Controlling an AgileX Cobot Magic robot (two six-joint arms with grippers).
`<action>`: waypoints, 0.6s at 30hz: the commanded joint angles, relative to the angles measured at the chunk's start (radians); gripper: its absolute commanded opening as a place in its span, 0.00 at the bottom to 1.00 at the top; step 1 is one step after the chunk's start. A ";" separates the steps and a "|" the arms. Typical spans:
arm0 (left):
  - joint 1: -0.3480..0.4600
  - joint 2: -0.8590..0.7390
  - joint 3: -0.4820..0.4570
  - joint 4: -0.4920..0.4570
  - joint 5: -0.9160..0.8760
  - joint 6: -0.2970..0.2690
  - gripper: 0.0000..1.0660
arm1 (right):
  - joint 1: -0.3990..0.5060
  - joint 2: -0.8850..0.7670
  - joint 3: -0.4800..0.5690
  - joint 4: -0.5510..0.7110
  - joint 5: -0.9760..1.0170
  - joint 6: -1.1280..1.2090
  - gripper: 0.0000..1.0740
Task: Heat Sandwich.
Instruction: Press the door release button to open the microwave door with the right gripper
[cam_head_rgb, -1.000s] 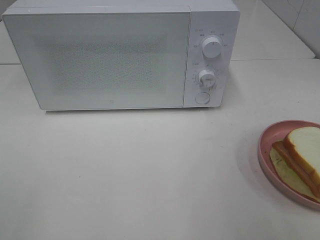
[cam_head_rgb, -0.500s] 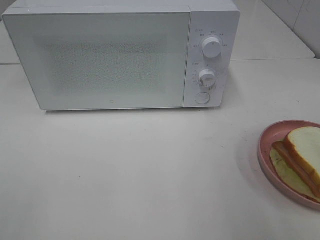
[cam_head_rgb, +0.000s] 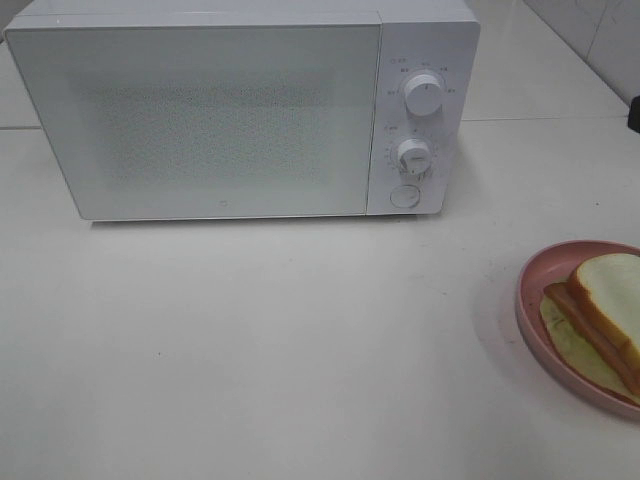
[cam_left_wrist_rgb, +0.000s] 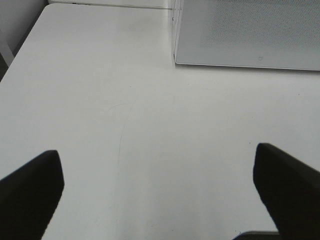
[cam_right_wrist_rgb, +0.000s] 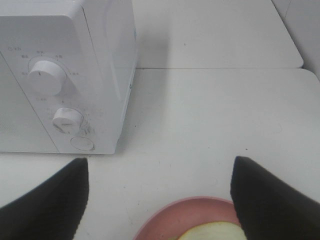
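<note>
The sandwich (cam_head_rgb: 606, 312), white bread with a tan crust and pinkish filling, lies on a round pink plate (cam_head_rgb: 535, 320) at the table's right edge. In the right wrist view my right gripper (cam_right_wrist_rgb: 160, 161) is open, its dark fingers (cam_right_wrist_rgb: 55, 200) spread above the plate's rim (cam_right_wrist_rgb: 170, 215), with a pale bit of the sandwich (cam_right_wrist_rgb: 210, 234) just showing. My left gripper (cam_left_wrist_rgb: 156, 152) is open too, its fingers (cam_left_wrist_rgb: 30, 190) wide apart over bare table in front of the microwave's left corner (cam_left_wrist_rgb: 240, 35). The white microwave (cam_head_rgb: 220, 110) has its door shut.
The microwave's panel has two knobs (cam_head_rgb: 424, 95) (cam_head_rgb: 412, 156) and a round button (cam_head_rgb: 404, 196). White table stretches between the microwave and the plate. A small dark piece (cam_head_rgb: 634, 112) shows at the right edge of the high view.
A small dark piece has come into the high view at its right edge. The sandwich, the plate and the microwave have not moved.
</note>
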 joint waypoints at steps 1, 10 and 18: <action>0.002 -0.026 0.002 -0.006 -0.011 0.000 0.92 | -0.006 0.059 -0.006 0.003 -0.101 -0.005 0.70; 0.002 -0.026 0.002 -0.006 -0.011 0.000 0.92 | -0.004 0.223 -0.004 0.003 -0.345 -0.005 0.70; 0.002 -0.026 0.002 -0.006 -0.011 0.000 0.92 | 0.005 0.303 0.083 0.073 -0.621 -0.007 0.70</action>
